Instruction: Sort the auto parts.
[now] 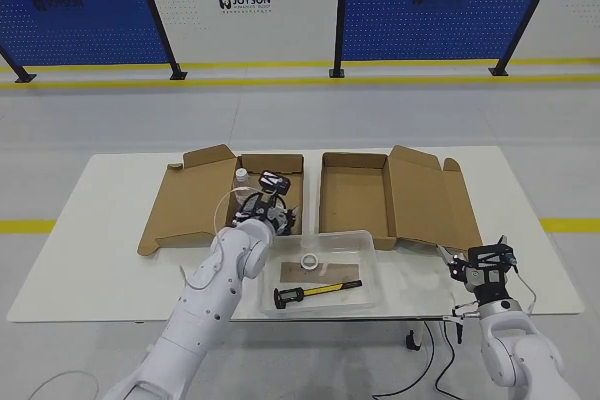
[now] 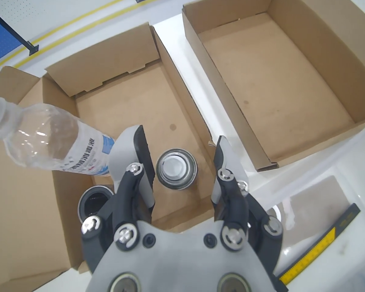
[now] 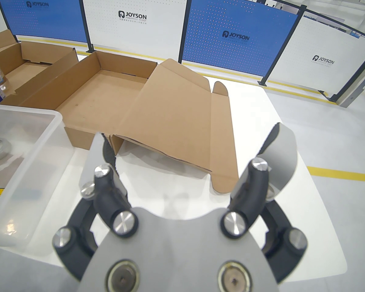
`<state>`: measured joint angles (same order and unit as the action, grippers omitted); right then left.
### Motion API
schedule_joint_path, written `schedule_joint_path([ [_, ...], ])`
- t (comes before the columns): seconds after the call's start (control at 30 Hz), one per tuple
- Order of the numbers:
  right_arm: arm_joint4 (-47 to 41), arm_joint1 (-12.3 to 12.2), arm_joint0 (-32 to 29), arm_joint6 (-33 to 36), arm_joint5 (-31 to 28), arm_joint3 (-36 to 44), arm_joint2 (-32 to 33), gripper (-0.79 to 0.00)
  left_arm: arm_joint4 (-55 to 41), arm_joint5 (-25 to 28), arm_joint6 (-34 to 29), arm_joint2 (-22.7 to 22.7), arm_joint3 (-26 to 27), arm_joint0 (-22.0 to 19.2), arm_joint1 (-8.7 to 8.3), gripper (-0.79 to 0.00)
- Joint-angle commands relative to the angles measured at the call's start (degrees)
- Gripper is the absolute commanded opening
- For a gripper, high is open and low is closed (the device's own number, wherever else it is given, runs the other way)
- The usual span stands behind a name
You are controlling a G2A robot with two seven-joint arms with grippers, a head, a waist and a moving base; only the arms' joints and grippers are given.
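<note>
Left claw (image 2: pixel 181 139) hangs partly open above a silver round metal can (image 2: pixel 177 169), upright in the brown cardboard box (image 2: pixel 109 71) at frame centre, seemingly its sorting place; right claw (image 3: pixel 188 132), wide open and empty, idles over the white desk (image 3: pixel 249 113), lower right.

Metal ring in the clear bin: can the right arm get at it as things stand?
Probably yes. The bin is open-topped and the metal ring lies uncovered, clear of the caliper. The right arm is beside it, jaws open; only the bin's wall stands between, so come from above.
</note>
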<state>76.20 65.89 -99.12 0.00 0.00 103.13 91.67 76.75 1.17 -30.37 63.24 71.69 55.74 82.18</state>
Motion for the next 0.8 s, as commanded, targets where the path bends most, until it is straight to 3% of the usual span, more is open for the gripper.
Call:
schedule_joint_path([
  [0.0,0.0,0.0,0.0,0.0,0.0,0.0,0.0,0.000,0.5,0.0,-0.6,0.9,3.7,1.6,-0.32,-0.317],
  [0.4,0.0,0.0,0.0,0.0,0.0,0.0,0.0,0.000,2.7,1.8,-5.9,4.7,26.0,12.4,-1.97,-0.283],
  [0.77,0.0,0.0,0.0,0.0,0.0,0.0,0.0,0.000,5.1,-5.1,-2.6,10.8,39.4,25.5,-3.06,-0.252],
])
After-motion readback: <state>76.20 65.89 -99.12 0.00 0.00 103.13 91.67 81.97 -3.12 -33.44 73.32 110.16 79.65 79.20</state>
